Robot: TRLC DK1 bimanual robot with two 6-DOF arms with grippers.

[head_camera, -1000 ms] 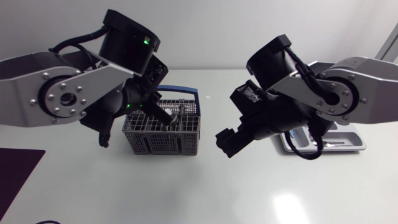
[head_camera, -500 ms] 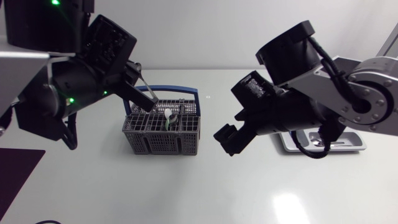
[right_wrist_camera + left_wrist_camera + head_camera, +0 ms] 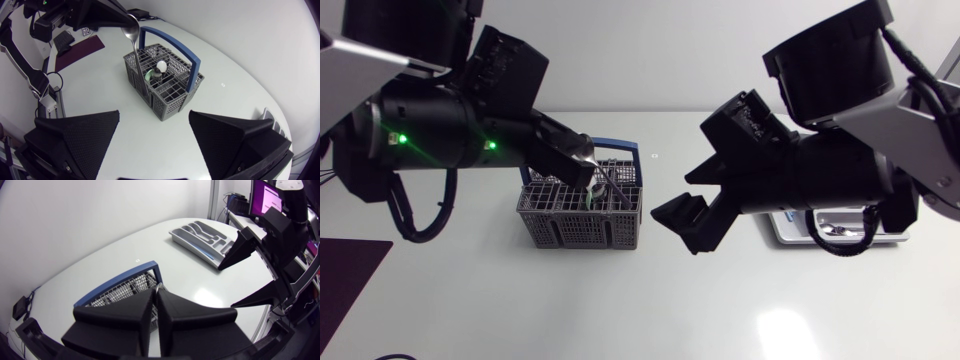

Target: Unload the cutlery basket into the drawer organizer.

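White table [image 3: 620,310]: basket [image 3: 582,225] and organizer [image 3: 200,235] stand well apart, my left claw [image 3: 156,296] pinches a spoon [image 3: 135,50] over the basket, and my right claw [image 3: 154,114] hangs spread beside it.

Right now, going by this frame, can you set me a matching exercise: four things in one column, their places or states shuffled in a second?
1 spoon
2 cutlery basket
3 drawer organizer
4 right fingers

A wide apart, holding nothing
B on the table's right side
C pinched between the left fingers
D on the table between both arms, blue handle upright

Pairs: 1-C, 2-D, 3-B, 4-A
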